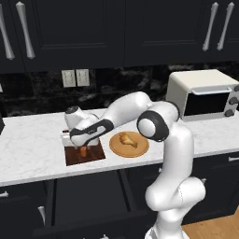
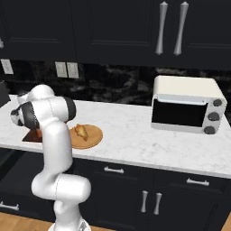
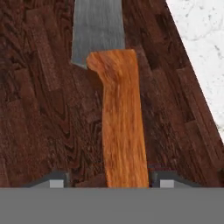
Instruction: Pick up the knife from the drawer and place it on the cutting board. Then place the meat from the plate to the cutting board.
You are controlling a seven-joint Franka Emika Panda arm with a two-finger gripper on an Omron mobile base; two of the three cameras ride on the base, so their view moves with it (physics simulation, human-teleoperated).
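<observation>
The knife (image 3: 122, 131) lies on the dark reddish cutting board (image 3: 43, 109), its orange handle between my fingertips and its grey blade pointing away. My gripper (image 3: 110, 179) stands open just above it, its tips spread wider than the handle. From the left base view the gripper (image 1: 84, 145) hovers low over the board (image 1: 95, 154), with the orange handle (image 1: 83, 151) under it. To the board's right, the meat (image 1: 125, 139) rests on the round tan plate (image 1: 139, 148). The dark drawer (image 1: 88, 196) below the counter appears pulled out.
A cream toaster oven (image 1: 205, 95) stands at the counter's right end. Wall outlets (image 1: 74, 78) sit behind the board, and dark upper cabinets hang above. The marble counter (image 1: 32, 149) stretches left of the board. My own arm hides most of the board (image 2: 28, 136) in the right base view.
</observation>
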